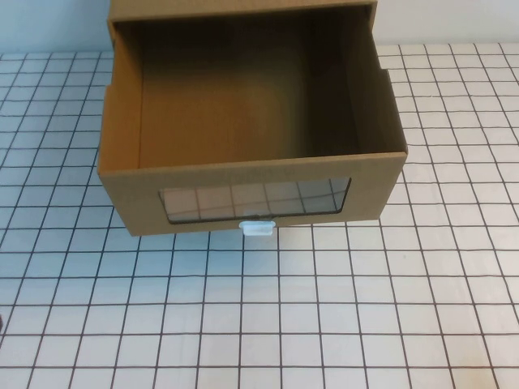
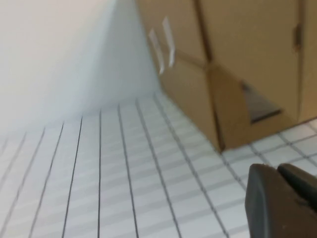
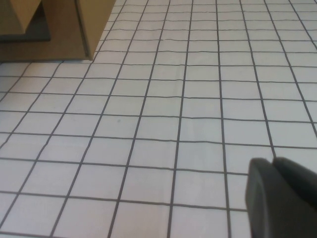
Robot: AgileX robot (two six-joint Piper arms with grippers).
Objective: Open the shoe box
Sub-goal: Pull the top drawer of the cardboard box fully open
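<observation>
Gridded table [image 1: 259, 340] up front; at twelve o'clock the shoe box [image 1: 251, 174] stands slid open and empty, so the job looks done. Left gripper [image 2: 277, 173], pinched shut, hovers near the box's side. Right gripper [image 3: 273, 168], shut on nothing, hangs over the tiles near the box.

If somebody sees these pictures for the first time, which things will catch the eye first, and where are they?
The brown cardboard shoe box at the table's far middle stands out: it is open toward the robot and empty, with a clear window and a white pull tab on its front. The left gripper and the shut right gripper hover over the gridded table, apart from the box.
</observation>
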